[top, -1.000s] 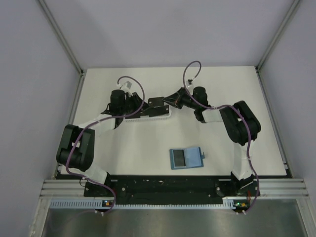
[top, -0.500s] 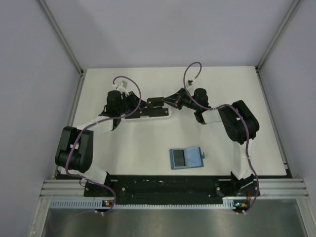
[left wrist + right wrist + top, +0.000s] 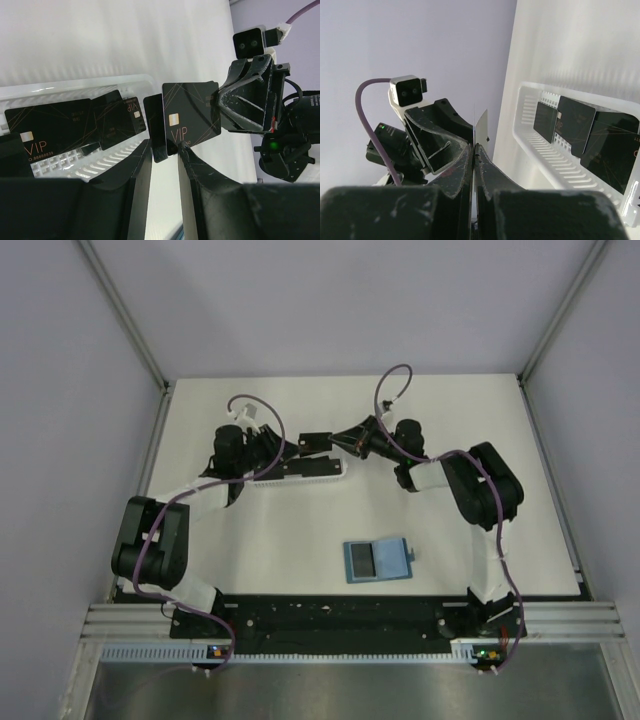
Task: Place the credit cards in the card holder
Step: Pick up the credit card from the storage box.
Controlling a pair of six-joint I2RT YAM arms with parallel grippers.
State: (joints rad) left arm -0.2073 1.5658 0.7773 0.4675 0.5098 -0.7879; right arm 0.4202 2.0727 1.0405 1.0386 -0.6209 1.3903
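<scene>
my left arm has slid a bit left. one credit card [image 3: 191, 114] is up by the white basket [image 3: 325, 473], pinched in my right end effector [image 3: 473, 146]. my left end effector [image 3: 162, 149] is spread a little just below it. the card holder [image 3: 377, 560] lies on the counter [image 3: 270, 540], well apart.

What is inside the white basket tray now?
Black credit cards lying overlapped in the white basket tray; the exact count is hidden by overlap and the left gripper.

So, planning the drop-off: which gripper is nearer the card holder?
Right, narrowly. The right gripper is beyond the holder, slightly left; the left gripper is farther left, over the tray.
</scene>
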